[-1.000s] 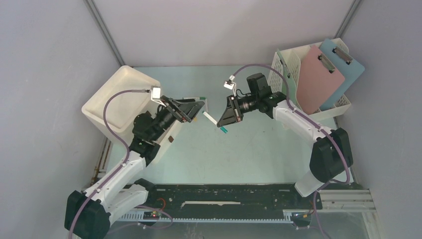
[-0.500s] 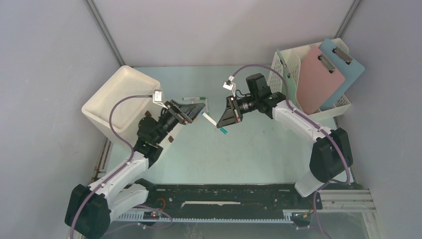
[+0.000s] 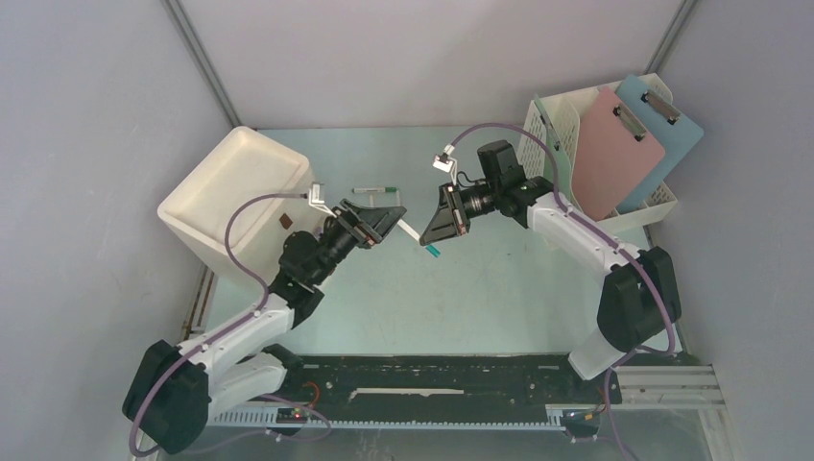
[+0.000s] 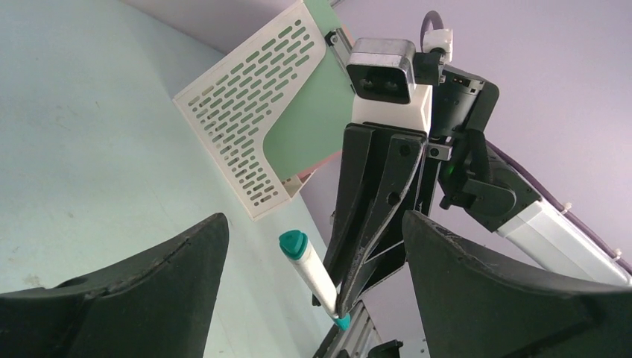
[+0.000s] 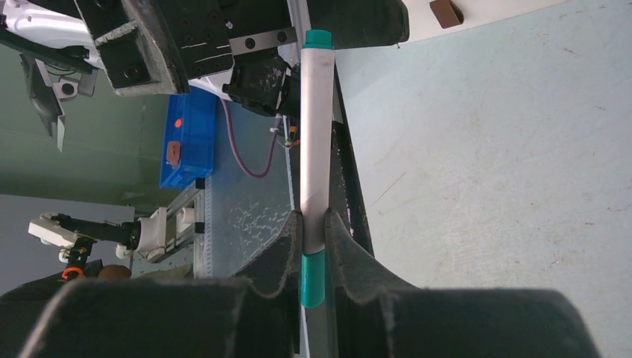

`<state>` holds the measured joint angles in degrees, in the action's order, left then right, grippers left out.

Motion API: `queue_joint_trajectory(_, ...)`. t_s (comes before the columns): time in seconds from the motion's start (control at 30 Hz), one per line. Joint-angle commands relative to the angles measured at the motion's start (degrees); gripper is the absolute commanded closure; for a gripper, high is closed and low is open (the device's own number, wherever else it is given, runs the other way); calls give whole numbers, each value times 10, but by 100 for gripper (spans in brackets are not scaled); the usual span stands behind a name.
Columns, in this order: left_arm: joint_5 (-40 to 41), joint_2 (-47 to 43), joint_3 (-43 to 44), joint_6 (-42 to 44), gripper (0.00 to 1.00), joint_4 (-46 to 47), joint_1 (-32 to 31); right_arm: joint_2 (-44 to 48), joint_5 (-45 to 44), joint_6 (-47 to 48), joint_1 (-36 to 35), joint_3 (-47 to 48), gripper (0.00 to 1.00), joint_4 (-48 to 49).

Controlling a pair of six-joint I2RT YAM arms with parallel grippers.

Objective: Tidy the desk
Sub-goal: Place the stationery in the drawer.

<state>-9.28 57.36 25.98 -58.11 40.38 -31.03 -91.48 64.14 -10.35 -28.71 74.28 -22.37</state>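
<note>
A white marker with teal ends (image 3: 419, 239) hangs above the pale green desk (image 3: 499, 288), and my right gripper (image 3: 429, 242) is shut on it near its lower end. In the right wrist view the marker (image 5: 316, 134) runs straight up from the right gripper (image 5: 313, 227). My left gripper (image 3: 386, 219) stands open just left of the marker's upper end. From the left wrist the marker (image 4: 311, 274) points between the left gripper's (image 4: 313, 294) wide-apart fingers without touching them. A second marker (image 3: 374, 190) lies on the desk behind the left gripper.
A white box-shaped bin (image 3: 230, 187) stands at the left, with a small brown piece (image 3: 286, 222) by its right side. At the back right a white perforated file rack (image 3: 562, 134) holds a pink clipboard (image 3: 614, 154) and a blue one (image 3: 662, 134).
My left arm has come down a little and turned slightly, keeping its open gripper beside the held marker's upper end. The right arm and marker have stayed put.
</note>
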Motion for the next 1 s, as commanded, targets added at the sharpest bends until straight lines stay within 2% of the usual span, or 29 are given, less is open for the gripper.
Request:
queue_joint_trajectory(0.0,37,-4,-14,-29,8,52,-13,26,19,3,5,1,100,15)
queue_joint_trajectory(0.3,59,4,-30,-63,11,95,-23,26,18,4,8,1,100,15)
queue_joint_trajectory(0.5,60,25,-26,-74,17,108,-33,27,18,3,8,1,100,15)
queue_joint_trajectory(0.67,58,52,-19,-85,26,129,-49,26,14,4,11,1,100,15)
queue_joint_trajectory(0.77,58,64,-14,-84,34,131,-58,24,7,4,14,1,100,14)
queue_joint_trajectory(0.83,56,71,-11,-80,44,132,-63,23,6,4,16,1,100,13)
queue_joint_trajectory(0.97,48,87,-7,-81,76,145,-65,24,1,7,16,1,100,12)
